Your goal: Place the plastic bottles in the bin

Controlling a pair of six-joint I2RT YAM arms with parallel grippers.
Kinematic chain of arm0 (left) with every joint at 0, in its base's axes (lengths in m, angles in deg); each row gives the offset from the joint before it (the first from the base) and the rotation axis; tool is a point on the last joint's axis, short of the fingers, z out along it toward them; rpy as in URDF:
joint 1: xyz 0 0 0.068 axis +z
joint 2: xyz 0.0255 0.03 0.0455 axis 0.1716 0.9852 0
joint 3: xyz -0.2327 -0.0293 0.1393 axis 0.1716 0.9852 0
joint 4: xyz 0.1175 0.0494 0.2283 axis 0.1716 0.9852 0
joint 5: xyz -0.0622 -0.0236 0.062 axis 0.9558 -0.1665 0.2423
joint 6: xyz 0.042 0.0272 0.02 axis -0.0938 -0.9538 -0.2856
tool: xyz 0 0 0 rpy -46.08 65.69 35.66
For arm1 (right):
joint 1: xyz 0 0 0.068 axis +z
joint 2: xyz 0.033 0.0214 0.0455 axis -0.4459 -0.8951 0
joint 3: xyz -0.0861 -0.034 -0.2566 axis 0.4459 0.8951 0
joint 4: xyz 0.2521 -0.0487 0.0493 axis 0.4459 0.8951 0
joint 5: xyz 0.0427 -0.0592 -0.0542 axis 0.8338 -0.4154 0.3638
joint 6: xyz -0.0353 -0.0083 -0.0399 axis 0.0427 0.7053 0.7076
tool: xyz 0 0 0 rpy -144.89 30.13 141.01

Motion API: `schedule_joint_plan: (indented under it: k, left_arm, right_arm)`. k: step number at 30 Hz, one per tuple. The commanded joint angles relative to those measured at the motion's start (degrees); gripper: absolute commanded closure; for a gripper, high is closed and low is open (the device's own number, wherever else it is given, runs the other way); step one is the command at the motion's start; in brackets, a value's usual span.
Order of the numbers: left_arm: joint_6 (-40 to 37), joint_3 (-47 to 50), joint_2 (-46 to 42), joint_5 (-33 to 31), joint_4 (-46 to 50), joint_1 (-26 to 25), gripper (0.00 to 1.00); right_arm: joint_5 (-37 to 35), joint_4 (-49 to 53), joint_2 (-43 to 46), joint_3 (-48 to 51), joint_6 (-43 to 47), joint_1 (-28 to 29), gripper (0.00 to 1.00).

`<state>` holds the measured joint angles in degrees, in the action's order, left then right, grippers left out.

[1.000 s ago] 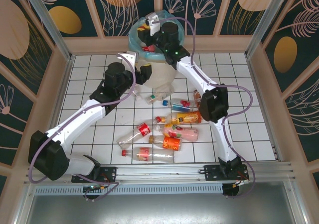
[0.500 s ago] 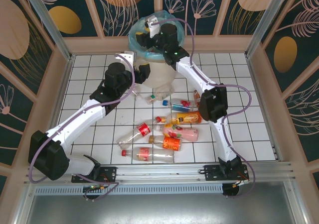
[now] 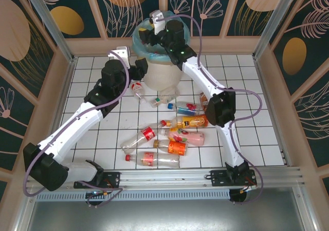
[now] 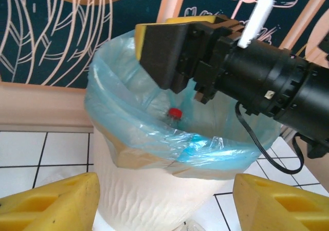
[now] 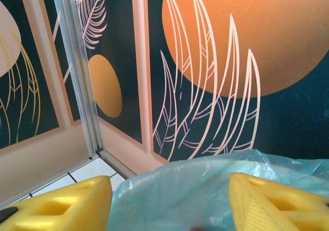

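The bin (image 3: 163, 73), off-white with a light blue bag (image 3: 140, 45), stands at the back of the tiled floor. My right gripper (image 3: 147, 36) hovers over its mouth, open and empty; the bag's rim (image 5: 205, 190) lies below its yellow fingers (image 5: 56, 205). In the left wrist view a red-capped bottle (image 4: 176, 113) lies inside the bag. My left gripper (image 3: 140, 69) is open and empty just left of the bin (image 4: 154, 190). Several plastic bottles lie on the floor: one (image 3: 138, 89) near the left gripper, an orange one (image 3: 191, 121), a pink one (image 3: 188, 137), a clear one (image 3: 154, 159).
Patterned walls with metal posts (image 3: 49, 23) enclose the floor closely behind the bin. The right arm's elbow (image 3: 220, 107) hangs over the bottles on the right. The white tiles (image 3: 92, 82) at far left and far right (image 3: 257, 133) hold nothing.
My right gripper has opened over the bin. The left arm has swung left and back, uncovering a bottle beside the bin.
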<state>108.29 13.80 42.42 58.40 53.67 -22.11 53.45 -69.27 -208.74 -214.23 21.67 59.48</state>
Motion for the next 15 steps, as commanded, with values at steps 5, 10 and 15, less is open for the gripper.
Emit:
schedule_joint_plan:
  k: [5,10,15]
  left_arm:
    - [5.6,-2.2,-3.3,-2.0,7.9,-0.1,0.30]
    - [8.9,-0.4,-6.3,-0.7,12.8,-0.2,0.29]
    - [10.7,4.1,-10.9,0.1,17.6,-0.2,0.29]
  right_arm:
    - [-2.4,1.7,11.4,2.0,1.6,2.2,0.37]
    - [-2.2,0.2,19.8,12.9,1.4,3.8,0.37]
    - [-3.7,-1.3,28.3,24.3,-0.2,5.7,0.39]
